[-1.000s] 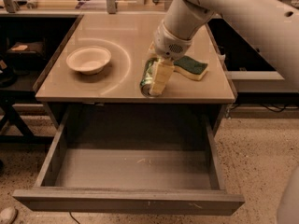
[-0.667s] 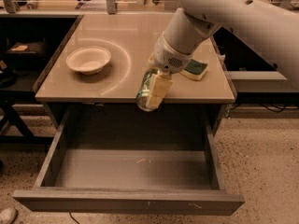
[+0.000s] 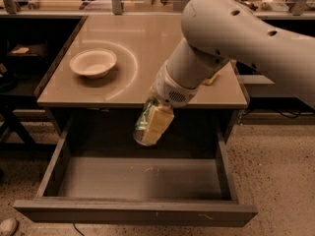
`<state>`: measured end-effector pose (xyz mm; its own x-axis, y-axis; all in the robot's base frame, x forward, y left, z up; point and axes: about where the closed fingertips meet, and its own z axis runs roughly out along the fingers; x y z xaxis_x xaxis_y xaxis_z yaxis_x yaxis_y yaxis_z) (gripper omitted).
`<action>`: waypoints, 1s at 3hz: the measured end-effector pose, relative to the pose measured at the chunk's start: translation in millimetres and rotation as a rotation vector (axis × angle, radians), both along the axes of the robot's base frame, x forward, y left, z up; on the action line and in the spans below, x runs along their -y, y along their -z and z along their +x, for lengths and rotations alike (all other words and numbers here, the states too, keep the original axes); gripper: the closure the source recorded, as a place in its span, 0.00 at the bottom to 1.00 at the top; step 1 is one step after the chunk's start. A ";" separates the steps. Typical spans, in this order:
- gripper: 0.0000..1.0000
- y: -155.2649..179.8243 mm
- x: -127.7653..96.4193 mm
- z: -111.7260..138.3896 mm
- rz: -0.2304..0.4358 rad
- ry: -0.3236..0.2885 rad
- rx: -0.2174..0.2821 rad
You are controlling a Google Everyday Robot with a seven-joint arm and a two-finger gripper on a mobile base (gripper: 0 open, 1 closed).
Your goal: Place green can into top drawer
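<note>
My gripper (image 3: 150, 126) is shut on the green can (image 3: 143, 125) and holds it tilted, top end down, in the air over the back of the open top drawer (image 3: 138, 179), just in front of the counter's front edge. The can's green side shows left of a pale fingertip (image 3: 156, 124); the rest of it is hidden by the fingers. The top drawer is pulled far out, wide and shallow, with a plain grey inside and nothing in it. My large white arm (image 3: 231, 43) reaches in from the upper right.
A white bowl (image 3: 93, 62) sits on the tan counter (image 3: 133, 48) at the left. A bit of yellow sponge (image 3: 211, 79) peeks out behind my arm at the counter's right. Dark shelving stands to the left, speckled floor lies around.
My gripper has carried the green can forward off the counter and lower, so it now hangs over the open drawer. The arm now hides most of the sponge.
</note>
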<state>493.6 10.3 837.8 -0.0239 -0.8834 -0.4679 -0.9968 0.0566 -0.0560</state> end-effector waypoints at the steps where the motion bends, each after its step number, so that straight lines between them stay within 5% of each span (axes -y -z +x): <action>1: 1.00 4.2 1.0 -33.8 0.003 0.045 -0.008; 3: 1.00 32.6 -0.9 -39.6 0.019 0.060 -0.035</action>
